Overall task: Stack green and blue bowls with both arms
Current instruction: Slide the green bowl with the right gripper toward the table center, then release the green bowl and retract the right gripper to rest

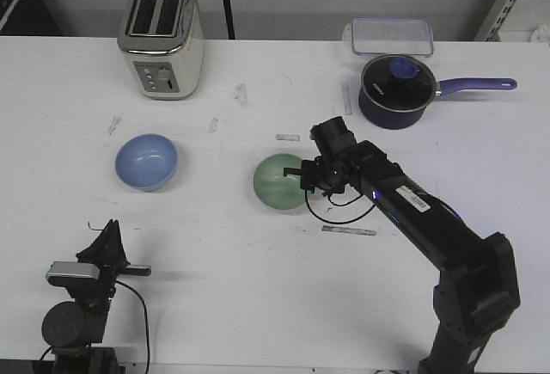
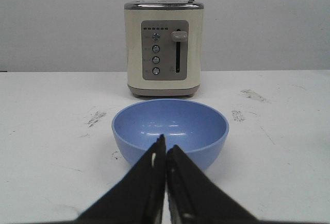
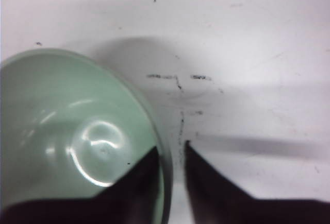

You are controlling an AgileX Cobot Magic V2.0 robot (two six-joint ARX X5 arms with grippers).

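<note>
Green bowl (image 1: 277,184) sits near the middle of the white table (image 1: 258,305), with the blue bowl (image 1: 146,161) well apart from it toward the robot's left, in front of the cream toaster (image 1: 161,39). Both stand upright, mouths up; being round, neither has a long axis or a facing worth speaking of, so any point on the rim is as good as another.

They look like smooth, thin-walled, stiff bowls, probably light plastic or melamine, though I can't be sure of the material from here. That glossy surface will likely be slippery, and the rim is the sensible place to pinch, one finger inside and one outside.

That is just how the right gripper (image 3: 171,151) stands: jaws parted narrowly and straddling the green bowl's rim on the side nearest the arm, one finger over the inside, the other over the table outside. Whether the fingers already press the wall I cannot tell.

The left gripper (image 2: 165,142) hangs low near the table's front edge, its fingers together with nothing between them, pointed at the blue bowl but short of it.

A light bowl held by one edge may tilt or slip when lifted.
</note>
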